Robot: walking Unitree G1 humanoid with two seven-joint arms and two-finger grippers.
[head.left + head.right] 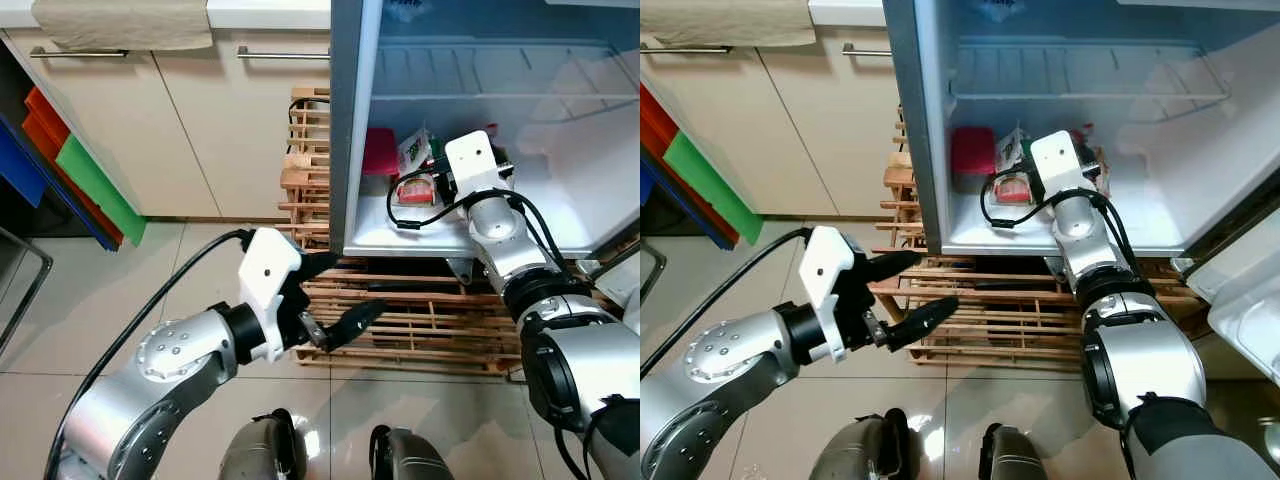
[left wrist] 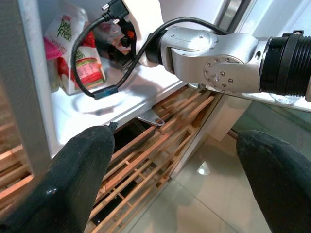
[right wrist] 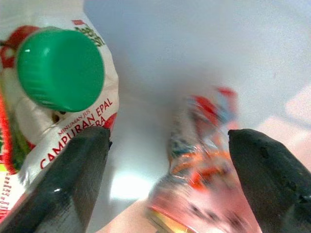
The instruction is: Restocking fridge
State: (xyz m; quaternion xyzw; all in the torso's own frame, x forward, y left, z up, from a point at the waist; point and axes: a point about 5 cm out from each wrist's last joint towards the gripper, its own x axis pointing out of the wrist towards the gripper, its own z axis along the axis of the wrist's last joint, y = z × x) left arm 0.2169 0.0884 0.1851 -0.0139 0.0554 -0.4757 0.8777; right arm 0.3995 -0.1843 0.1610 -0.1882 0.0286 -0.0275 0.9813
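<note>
Setting: tiled kitchen floor, cream cabinets to the left of the fridge [image 1: 350,120], fridge door open, wooden pallet [image 1: 400,320] under and in front of it.

Right gripper [image 3: 165,160]: fingers [image 3: 73,179] spread wide and released, gripping nothing; between them, on the fridge's white bottom shelf [image 1: 400,238], a clear-wrapped red-and-orange packet [image 3: 204,145]. Touching or just clear of the pads: cannot tell. Beside the packet, a juice carton [image 3: 58,111] with green screw cap, upright. Further left on the same shelf, a red container [image 1: 379,150] against the fridge wall.

Right arm: wrist and white camera housing inside the fridge mouth, forearm sloping down and out over the pallet, elbow low outside the fridge.

Left gripper [image 1: 340,295]: fingers [image 2: 77,165] parted, empty, pointed toward the fridge's lower edge, above the pallet and outside the fridge. Left arm bent at the elbow, held in front of the body, well short of the shelf.

Step in hand, as judged: placement of the packet on the bottom shelf, at or just after release. Stock so far: three items on the shelf; upper wire rack [image 1: 1080,70] bare.

Next move, as judged: straight withdrawal of the right gripper out of the fridge mouth, without brushing the carton beside it or dragging the packet; black cable loop [image 1: 415,215] at the wrist kept clear of the shelf items.
</note>
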